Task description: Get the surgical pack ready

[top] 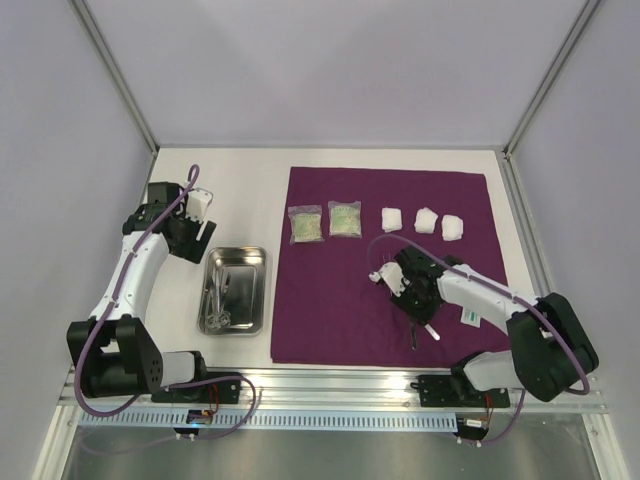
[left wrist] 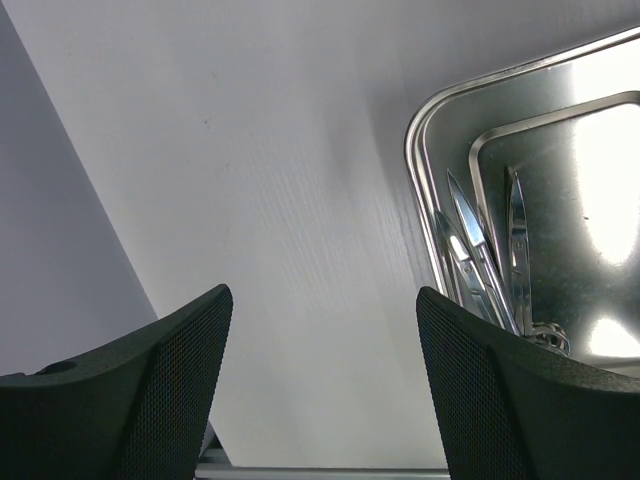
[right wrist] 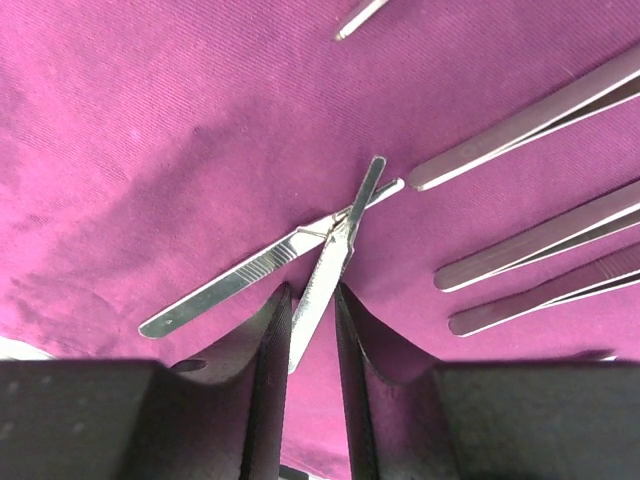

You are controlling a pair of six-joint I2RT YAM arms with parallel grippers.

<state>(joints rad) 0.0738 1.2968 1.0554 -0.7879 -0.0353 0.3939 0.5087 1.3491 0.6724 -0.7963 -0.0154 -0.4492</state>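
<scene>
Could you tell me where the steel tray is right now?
In the top view, the steel tray sits just left of the purple sheet, near the left gripper.

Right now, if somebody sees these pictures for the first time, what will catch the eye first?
The deep-purple sheet spread flat over the right half of the table, with two clear packets and three white gauze pads in a row along its far side. On it, the right gripper has a slim steel instrument between its fingers. Left of the sheet sits a shiny steel tray holding more steel tools.
</scene>
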